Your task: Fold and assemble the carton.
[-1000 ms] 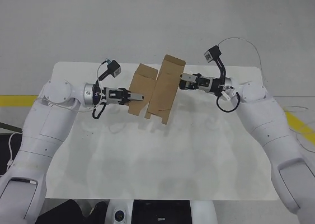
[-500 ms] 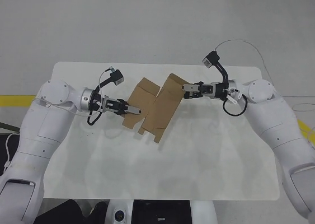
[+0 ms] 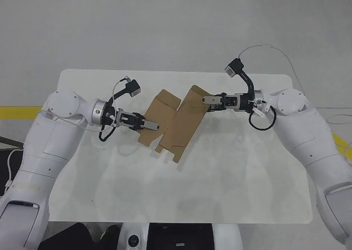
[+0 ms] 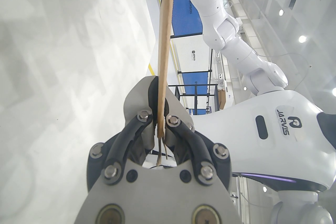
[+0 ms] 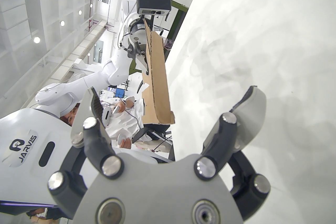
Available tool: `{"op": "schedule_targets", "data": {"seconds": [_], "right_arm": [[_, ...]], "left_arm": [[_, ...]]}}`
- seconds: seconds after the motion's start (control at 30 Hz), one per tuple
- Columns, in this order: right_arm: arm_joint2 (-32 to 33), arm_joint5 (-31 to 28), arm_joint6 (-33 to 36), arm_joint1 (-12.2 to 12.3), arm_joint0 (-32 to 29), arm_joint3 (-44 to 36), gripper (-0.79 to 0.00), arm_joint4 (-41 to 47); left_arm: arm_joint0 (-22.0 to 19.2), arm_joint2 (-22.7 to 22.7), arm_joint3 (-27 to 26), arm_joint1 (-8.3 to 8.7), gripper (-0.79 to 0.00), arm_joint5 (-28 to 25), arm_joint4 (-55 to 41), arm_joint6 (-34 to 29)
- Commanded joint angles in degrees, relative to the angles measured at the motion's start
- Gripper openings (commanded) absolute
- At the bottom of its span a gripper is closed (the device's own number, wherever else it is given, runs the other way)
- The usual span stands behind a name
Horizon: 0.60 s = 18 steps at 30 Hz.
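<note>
The carton point(image 3: 182, 122) is a flat brown cardboard blank held above the white table point(image 3: 238, 181), tilted. My left gripper point(image 3: 152, 125) is shut on its edge on the left arm's side; the left wrist view has the board point(image 4: 164, 38) edge-on, pinched between the fingertips of that gripper point(image 4: 158, 88). My right gripper point(image 3: 208, 99) stands open at the opposite edge. In the right wrist view its gripper point(image 5: 172, 96) has its jaws spread wide, and the carton's corner point(image 5: 157, 83) lies just past them, untouched.
The table's far edge lies just beyond the carton. A yellow floor stripe point(image 3: 0, 112) runs past both sides of the table. A thin cable point(image 3: 276, 50) arcs above the right arm.
The carton has swung lower and toward the near side with the left gripper. The right gripper, which overlapped the carton's edge before, still overlaps it in the top view.
</note>
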Motion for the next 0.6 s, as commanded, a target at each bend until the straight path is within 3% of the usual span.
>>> {"op": "schedule_targets", "data": {"seconds": [0.0,0.03,0.57], "right_arm": [[0.0,0.0,0.0,0.0,0.0,0.0,-0.228,0.0],[0.0,0.0,0.0,0.0,0.0,0.0,-0.018,0.0],[0.47,1.51,-0.79,0.37,-0.62,-2.28,0.0,-3.27]], "left_arm": [[0.0,0.0,0.0,0.0,-0.785,0.0,0.0,0.0],[0.0,0.0,0.0,0.0,-0.785,0.0,0.0,0.0],[1.36,1.43,-2.56,0.4,-0.785,0.42,0.34,1.94]]}}
